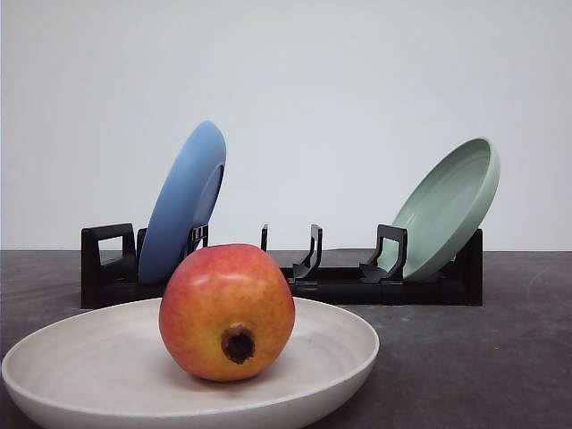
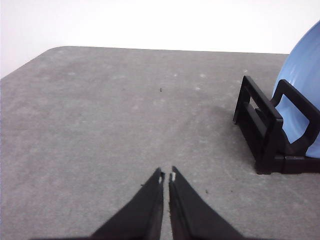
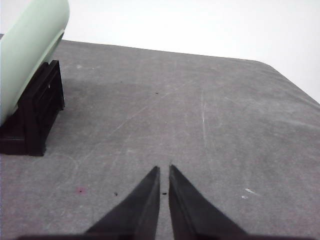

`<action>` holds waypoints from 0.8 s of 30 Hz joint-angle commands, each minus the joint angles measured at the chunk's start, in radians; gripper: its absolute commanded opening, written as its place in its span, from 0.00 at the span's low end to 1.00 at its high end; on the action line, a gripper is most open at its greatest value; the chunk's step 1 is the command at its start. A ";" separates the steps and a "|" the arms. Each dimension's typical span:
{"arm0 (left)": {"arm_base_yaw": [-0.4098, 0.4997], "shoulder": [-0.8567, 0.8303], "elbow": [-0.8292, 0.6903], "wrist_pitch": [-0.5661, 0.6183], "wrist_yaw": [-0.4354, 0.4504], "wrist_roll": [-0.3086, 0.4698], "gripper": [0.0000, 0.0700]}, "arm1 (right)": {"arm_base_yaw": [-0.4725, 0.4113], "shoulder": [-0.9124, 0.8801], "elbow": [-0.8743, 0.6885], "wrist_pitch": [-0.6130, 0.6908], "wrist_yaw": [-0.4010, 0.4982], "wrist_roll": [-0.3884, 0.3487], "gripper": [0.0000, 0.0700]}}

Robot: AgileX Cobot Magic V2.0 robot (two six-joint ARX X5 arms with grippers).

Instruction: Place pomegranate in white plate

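The pomegranate [image 1: 227,311], red shading to orange-yellow with its dark calyx stub facing the camera, rests inside the white plate [image 1: 340,344] at the front of the table in the front view. In the left wrist view my left gripper [image 2: 166,175] hovers over bare grey tabletop, fingers together and holding nothing, with the rack's end off to one side. Over bare table in the right wrist view, my right gripper [image 3: 164,170] is likewise shut and empty.
A black dish rack [image 1: 340,281] stands behind the white plate, holding a blue plate [image 1: 183,201] at its left end and a pale green plate [image 1: 447,206] at its right. The rack end [image 2: 265,130] and blue plate [image 2: 300,85] lie near my left gripper; the green plate [image 3: 30,50] near my right.
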 commanded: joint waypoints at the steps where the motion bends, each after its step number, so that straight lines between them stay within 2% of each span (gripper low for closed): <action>1: 0.002 -0.002 -0.011 -0.003 -0.002 0.009 0.00 | 0.000 -0.002 -0.004 0.008 0.000 0.000 0.04; 24: 0.002 -0.002 -0.011 -0.003 -0.002 0.009 0.00 | 0.000 -0.002 -0.004 0.008 0.000 0.000 0.04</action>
